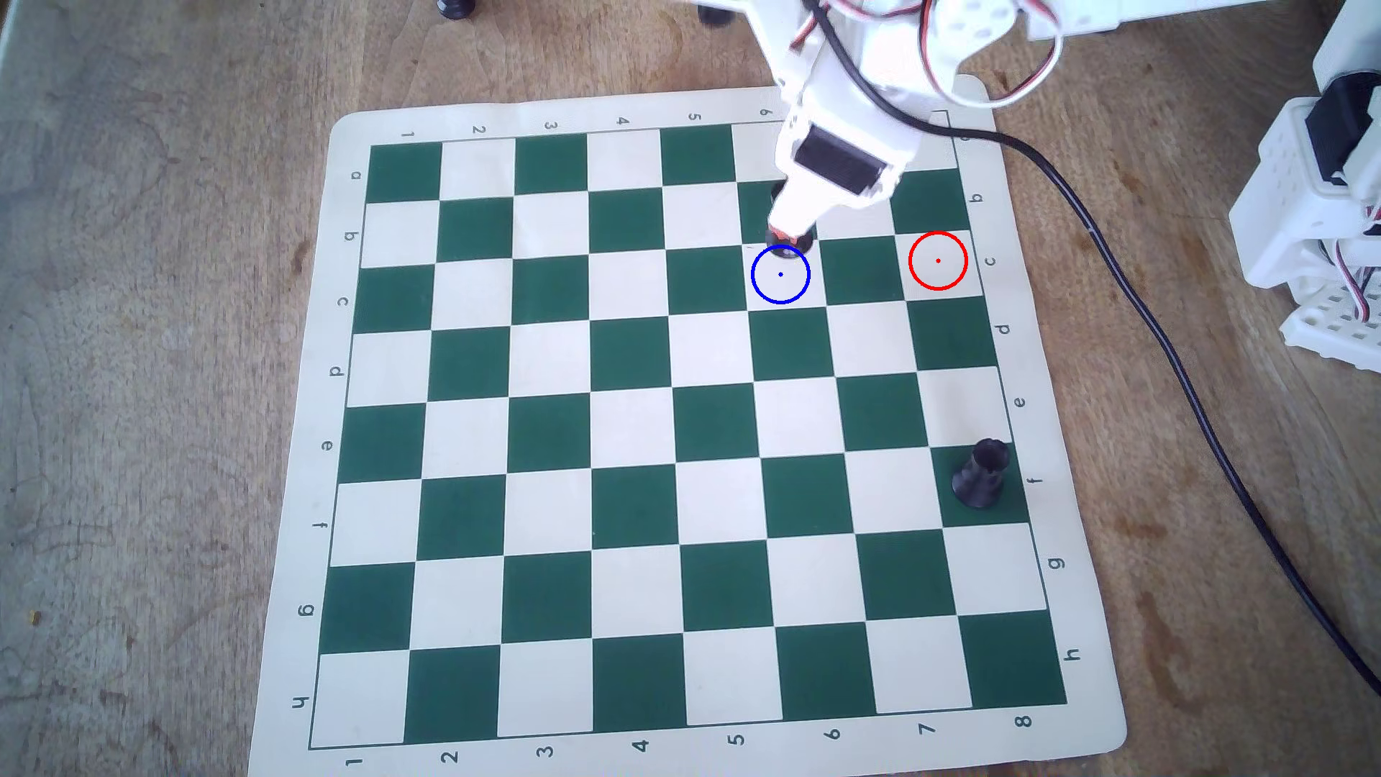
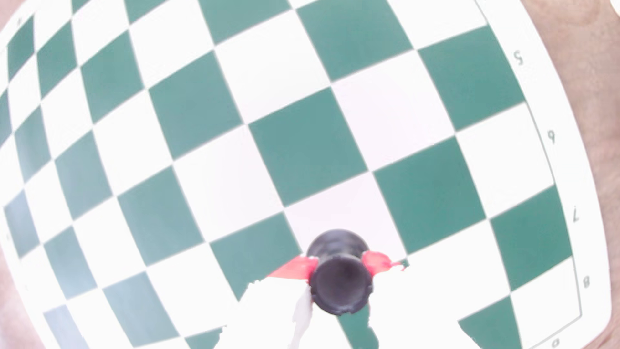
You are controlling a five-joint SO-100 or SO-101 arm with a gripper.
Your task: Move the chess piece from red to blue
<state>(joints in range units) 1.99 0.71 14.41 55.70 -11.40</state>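
In the overhead view my white gripper (image 1: 791,233) hangs over the top edge of the blue circle (image 1: 781,274), which lies on a white square. Under its tip a little of the black chess piece (image 1: 799,243) shows, at the circle's upper rim. The red circle (image 1: 938,260) is empty, two squares to the right. In the wrist view the gripper (image 2: 339,268) with red-tipped fingers (image 2: 295,268) is shut on the chess piece (image 2: 340,285), seen from above its flat head. Whether its base touches the board I cannot tell.
A stouter black piece with a notched crown (image 1: 980,472) stands on a green square at the board's right edge. A black cable (image 1: 1166,344) runs down the table right of the board. White arm parts (image 1: 1315,224) stand at the far right.
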